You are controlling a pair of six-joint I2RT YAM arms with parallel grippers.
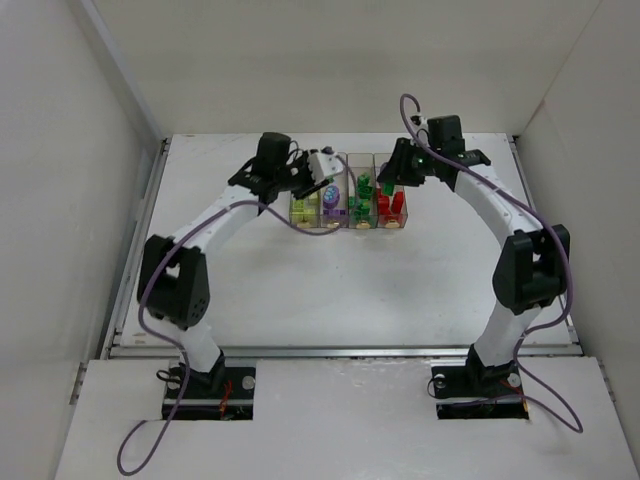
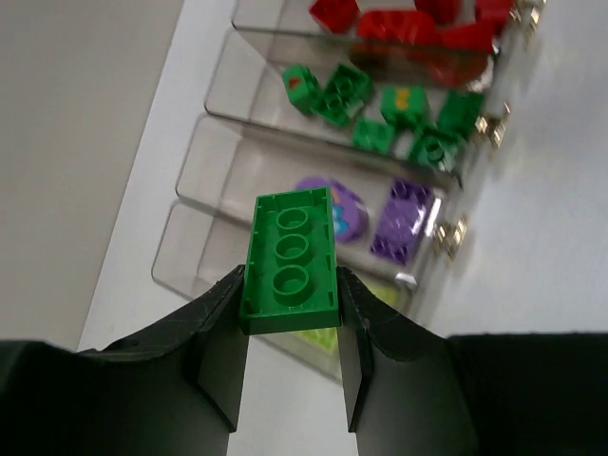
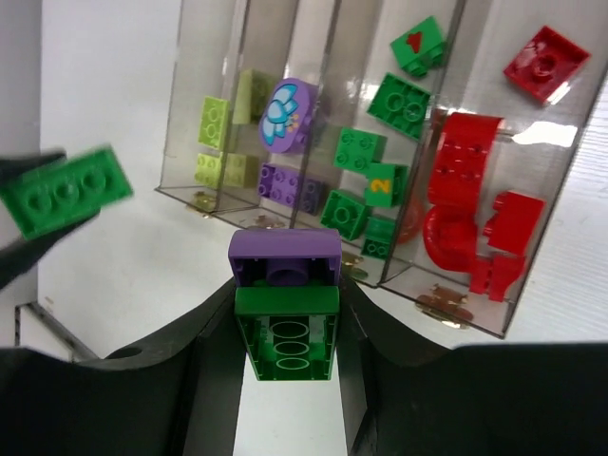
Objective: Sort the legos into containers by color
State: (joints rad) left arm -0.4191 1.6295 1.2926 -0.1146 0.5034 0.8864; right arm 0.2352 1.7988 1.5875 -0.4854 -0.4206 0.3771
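Right now the left tool [image 2: 290,290] is partly closed, its jaws pinching a flat green brick [image 2: 290,252] by its long sides, with the hollow underside facing the wrist camera. It hovers above the yellow-green side of the containers [image 3: 190,85], which sit in a row on the counter [image 1: 300,290]. In the left wrist view the brick hangs over the yellow-green and purple lanes, not over the green bin [image 2: 256,90], which lies one lane further toward the red one. The step in hand, as I judge it, is a release into that green lane. Doing it well means crossing sideways over the purple lane first, centring the brick between the clear walls and lining its long side up with the lane. The tool should also come down low before opening, since the lanes are narrow and a brick dropped from height could bounce into a neighbour. The right tool [image 3: 287,313] is also partly closed. Its jaws are on a second green brick [image 3: 285,342] that carries a purple brick [image 3: 285,258], and it sits by the red side of the row. That pair looks joined and would probably need splitting before sorting, and the left arm should keep clear of it while crossing.
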